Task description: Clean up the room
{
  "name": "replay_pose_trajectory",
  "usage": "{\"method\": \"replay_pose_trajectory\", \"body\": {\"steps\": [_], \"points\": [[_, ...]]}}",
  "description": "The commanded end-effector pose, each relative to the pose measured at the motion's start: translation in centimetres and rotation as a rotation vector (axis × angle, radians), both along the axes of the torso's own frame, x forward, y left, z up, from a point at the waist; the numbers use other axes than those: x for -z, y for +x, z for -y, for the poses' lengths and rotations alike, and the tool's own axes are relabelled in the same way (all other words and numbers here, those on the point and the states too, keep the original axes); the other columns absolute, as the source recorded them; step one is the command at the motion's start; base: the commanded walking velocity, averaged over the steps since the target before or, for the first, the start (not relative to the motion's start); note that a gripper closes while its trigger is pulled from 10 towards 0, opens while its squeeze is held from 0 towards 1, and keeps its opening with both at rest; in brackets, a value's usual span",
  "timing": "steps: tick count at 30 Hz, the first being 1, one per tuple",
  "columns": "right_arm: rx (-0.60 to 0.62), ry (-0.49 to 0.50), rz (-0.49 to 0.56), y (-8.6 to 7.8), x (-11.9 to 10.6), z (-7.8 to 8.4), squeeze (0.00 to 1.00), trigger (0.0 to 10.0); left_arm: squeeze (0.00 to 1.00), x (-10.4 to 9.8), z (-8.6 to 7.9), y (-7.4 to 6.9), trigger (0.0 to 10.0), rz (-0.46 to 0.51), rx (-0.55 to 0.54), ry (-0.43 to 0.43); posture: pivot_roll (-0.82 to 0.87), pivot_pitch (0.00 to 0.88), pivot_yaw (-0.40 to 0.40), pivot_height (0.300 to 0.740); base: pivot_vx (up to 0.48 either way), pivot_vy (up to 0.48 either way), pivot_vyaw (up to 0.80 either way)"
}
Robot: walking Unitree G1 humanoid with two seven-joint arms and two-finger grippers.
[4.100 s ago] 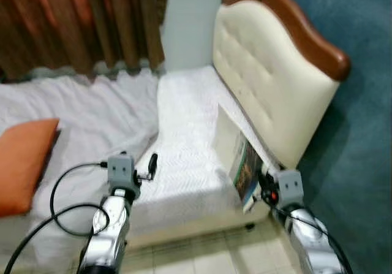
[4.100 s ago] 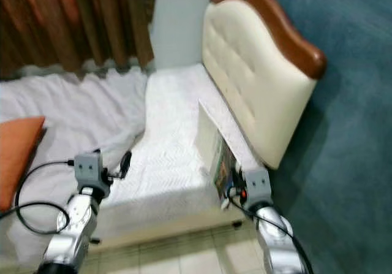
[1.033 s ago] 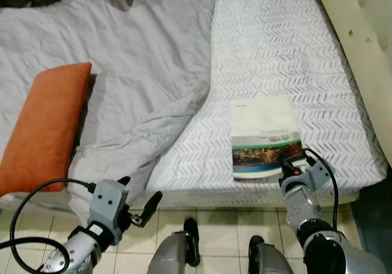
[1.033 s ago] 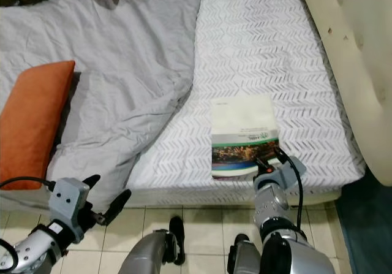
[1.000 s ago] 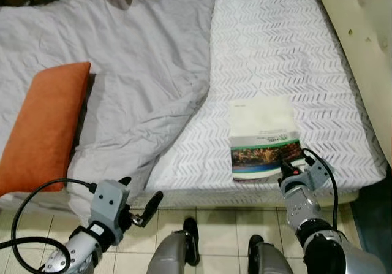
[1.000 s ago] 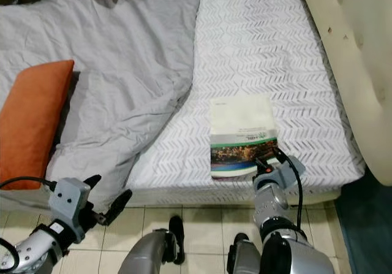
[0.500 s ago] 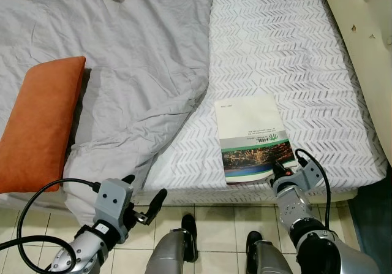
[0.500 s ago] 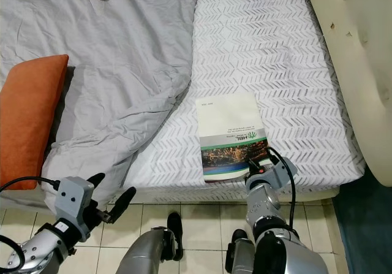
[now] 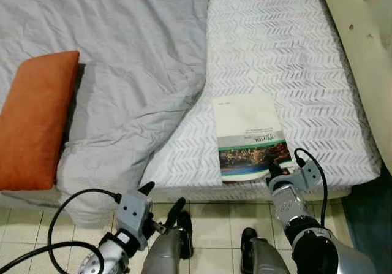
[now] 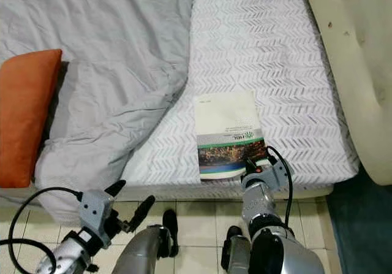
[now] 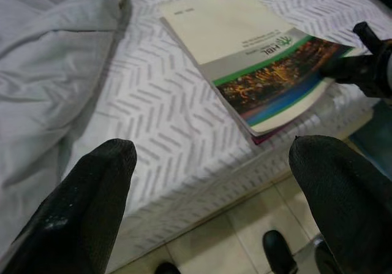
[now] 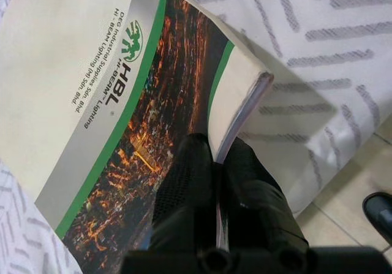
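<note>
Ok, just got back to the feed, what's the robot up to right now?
The robot stands at the edge of the bed. Its right gripper is shut on the near corner of a catalogue, which lies flat on the patterned sheet near the mattress edge. The left gripper is open and is held higher than the bed top, in front of its edge, holding nothing. A grey duvet is rumpled over the left part of the bed, with an orange pillow lying at its far left.

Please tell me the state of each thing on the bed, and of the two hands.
Book: closed, flat near the mattress edge, cover up.
Right hand: shut on the book's corner.
Left hand: open, holding nothing, higher than the bed top, in front of its edge.
Grey blanket: rumpled.
Orange pillow: lying flat.
</note>
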State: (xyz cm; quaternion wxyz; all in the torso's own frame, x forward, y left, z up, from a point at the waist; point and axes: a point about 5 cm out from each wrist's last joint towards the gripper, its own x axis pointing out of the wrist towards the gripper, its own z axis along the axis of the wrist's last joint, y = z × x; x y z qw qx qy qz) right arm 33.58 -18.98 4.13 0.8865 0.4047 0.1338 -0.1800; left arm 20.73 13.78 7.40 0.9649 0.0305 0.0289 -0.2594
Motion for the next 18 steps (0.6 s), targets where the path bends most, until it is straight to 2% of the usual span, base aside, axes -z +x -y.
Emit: {"method": "replay_pose_trajectory", "body": {"steps": [1,2,3,5,7,10,15,18], "points": [[0.016,0.030,-0.092,-1.5,2.1,-0.2,0.00,0.0,0.00,1.6,0.8,-0.5,10.0,-0.023,0.016,0.015,0.13,0.473,0.090,0.740,0.000,0.000,0.00],[0.016,0.030,-0.092,-1.5,2.1,-0.2,0.00,0.0,0.00,1.6,0.8,-0.5,10.0,-0.023,0.016,0.015,0.13,0.473,0.090,0.740,0.000,0.000,0.00],[0.019,0.031,-0.086,-1.5,2.0,-0.1,0.00,0.0,0.00,2.5,1.5,-0.4,10.0,-0.027,0.029,0.024,0.09,0.489,0.062,0.740,0.000,0.000,0.00],[0.019,0.031,-0.086,-1.5,2.0,-0.1,0.00,0.0,0.00,2.5,1.5,-0.4,10.0,-0.027,0.029,0.024,0.09,0.489,0.062,0.740,0.000,0.000,0.00],[0.029,0.047,-0.070,-1.4,1.9,-0.1,0.00,0.0,0.00,4.0,2.5,0.0,10.0,-0.030,0.028,0.046,0.06,0.501,0.043,0.740,0.000,0.000,0.00],[0.040,0.069,-0.059,-1.3,1.7,-0.2,0.00,0.0,0.00,4.7,3.3,0.2,10.0,-0.027,0.036,0.030,0.05,0.504,0.034,0.740,0.000,0.000,0.00],[0.049,0.101,-0.053,-1.2,1.7,-0.4,0.00,0.0,0.00,5.0,3.8,0.3,10.0,-0.010,0.058,0.004,0.05,0.501,0.031,0.740,0.000,0.000,0.00],[0.054,0.123,-0.049,-1.2,1.7,-0.7,0.00,0.0,0.00,4.9,3.4,0.5,10.0,0.004,0.035,0.007,0.06,0.498,0.032,0.740,0.000,0.000,0.00]]}}
